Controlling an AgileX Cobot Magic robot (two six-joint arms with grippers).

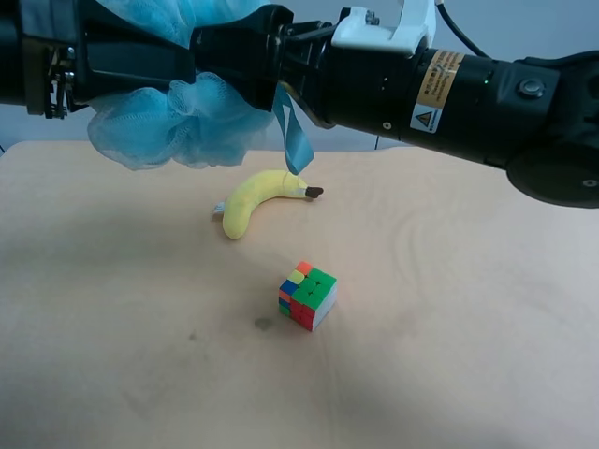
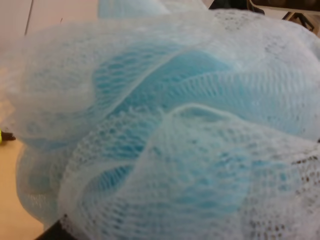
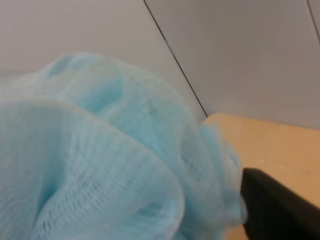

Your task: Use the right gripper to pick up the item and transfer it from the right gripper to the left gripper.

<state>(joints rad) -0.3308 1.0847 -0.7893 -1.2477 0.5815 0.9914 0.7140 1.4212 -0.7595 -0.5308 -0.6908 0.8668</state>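
Note:
The light-blue mesh pouf (image 1: 178,122) hangs high above the table between the two arms, its ribbon loop (image 1: 298,145) dangling. The arm at the exterior high view's right, with the yellow-orange label, is the right arm; its gripper (image 1: 220,61) reaches into the pouf and appears shut on it. The left gripper (image 1: 173,61) comes in from the view's left and meets the pouf; the mesh hides its fingers. The pouf fills the right wrist view (image 3: 100,160), with one black finger (image 3: 280,207) at its edge. It also fills the left wrist view (image 2: 165,130).
A yellow plush banana (image 1: 257,198) lies on the tan table (image 1: 468,355) below the pouf. A multicoloured puzzle cube (image 1: 307,296) stands nearer the front. A small dark spot (image 1: 263,324) marks the tabletop beside the cube.

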